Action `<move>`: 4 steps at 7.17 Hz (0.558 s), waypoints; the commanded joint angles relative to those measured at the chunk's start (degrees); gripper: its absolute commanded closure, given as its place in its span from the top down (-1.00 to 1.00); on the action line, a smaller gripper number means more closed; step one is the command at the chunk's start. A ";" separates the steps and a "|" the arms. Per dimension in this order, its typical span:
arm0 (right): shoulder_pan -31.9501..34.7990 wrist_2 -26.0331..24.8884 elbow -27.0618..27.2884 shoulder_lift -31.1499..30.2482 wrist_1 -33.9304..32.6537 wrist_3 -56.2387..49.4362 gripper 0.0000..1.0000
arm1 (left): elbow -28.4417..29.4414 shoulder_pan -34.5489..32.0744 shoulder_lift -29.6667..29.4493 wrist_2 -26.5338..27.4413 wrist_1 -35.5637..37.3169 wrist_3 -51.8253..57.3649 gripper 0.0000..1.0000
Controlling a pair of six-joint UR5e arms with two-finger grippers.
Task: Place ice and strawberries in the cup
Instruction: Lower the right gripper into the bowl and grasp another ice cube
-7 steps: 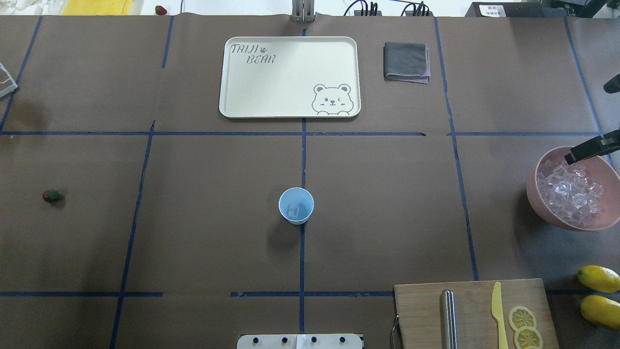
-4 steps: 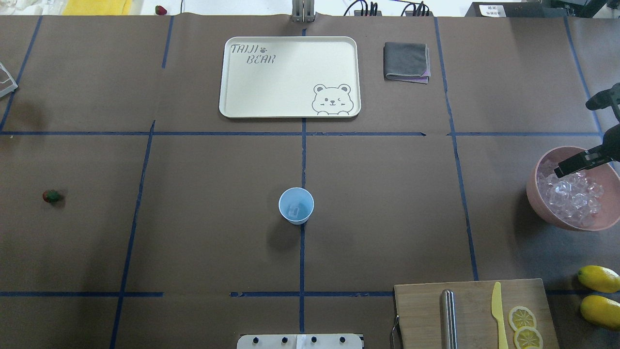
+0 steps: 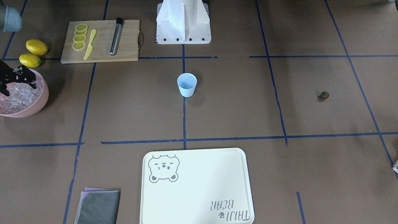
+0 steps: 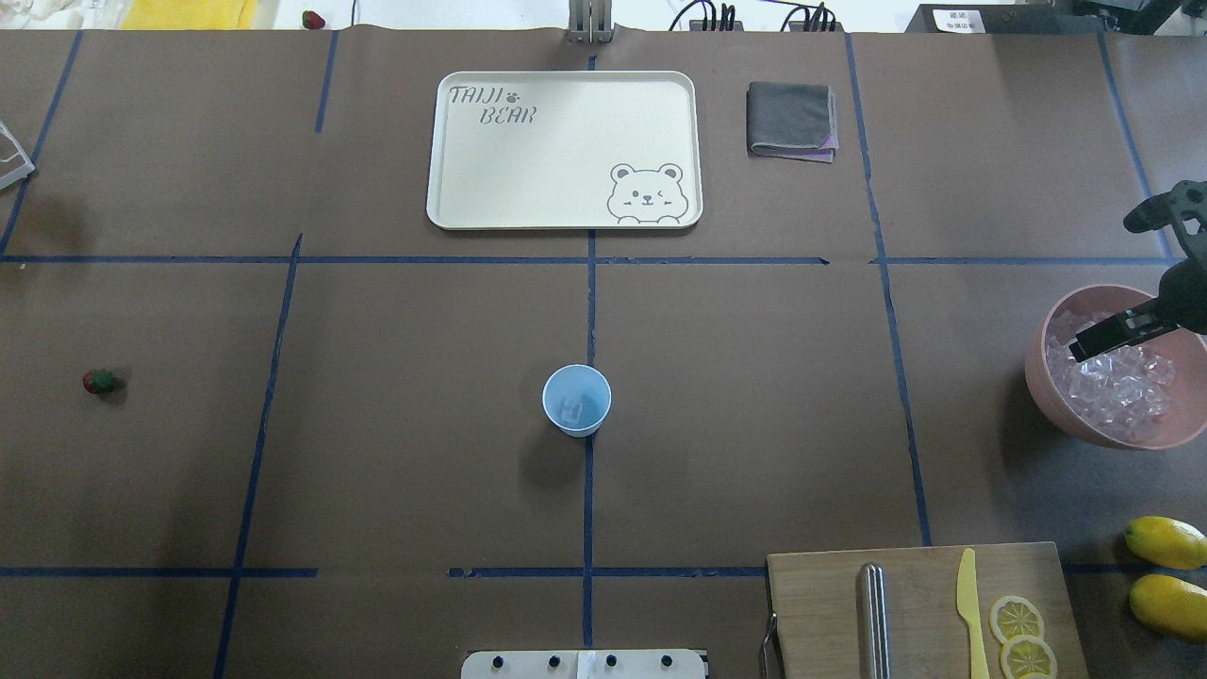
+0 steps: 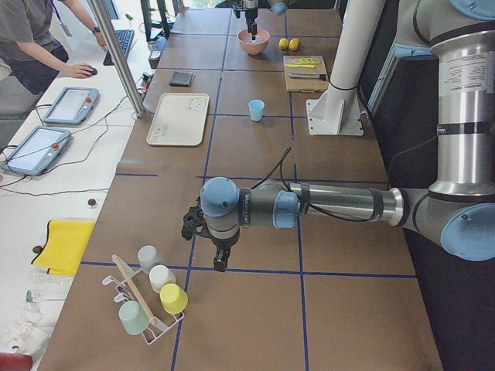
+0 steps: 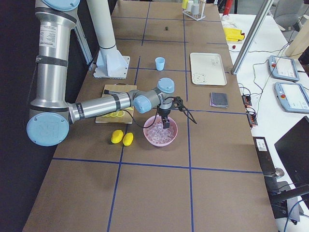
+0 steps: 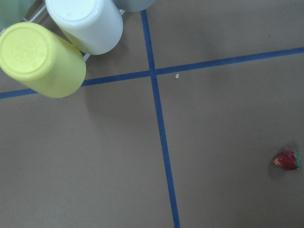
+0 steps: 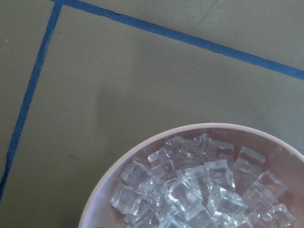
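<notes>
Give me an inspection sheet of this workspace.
Surface: brown table, blue tape grid.
Job's things: cup upright at centre, a clear cube inside; strawberry lying apart on robot's left; ice heaped in pink bowl.
Clutter: tray, grey cloth, cutting board with knife and lemon slices, two lemons, rack of cups.
Grippers: right gripper over the ice, open; left gripper above bare table, open or shut unclear.
Cables: left arm cable, right wrist cable, both looping free.
Surroundings: person at side desk, tablets.

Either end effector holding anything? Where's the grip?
Neither holds anything. The right end effector is at the ice in the pink bowl, its tips open and empty. The left end effector hangs above the table, nothing visible in it.
</notes>
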 commanded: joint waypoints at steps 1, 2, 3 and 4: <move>-0.44 -0.10 -0.20 -0.42 0.01 -0.46 0.86 | 0.00 0.00 0.00 0.00 0.00 0.09 1.00; -0.44 -0.10 -0.28 -0.51 0.01 -0.72 0.82 | 0.00 0.00 0.00 0.00 0.00 0.09 1.00; -0.44 -0.19 -0.46 -0.51 -0.17 -0.81 0.81 | 0.00 0.00 0.00 0.00 0.00 0.00 1.00; -0.70 -0.19 -0.81 -0.51 -0.17 -1.07 0.77 | 0.00 0.00 0.00 0.00 0.00 0.09 1.00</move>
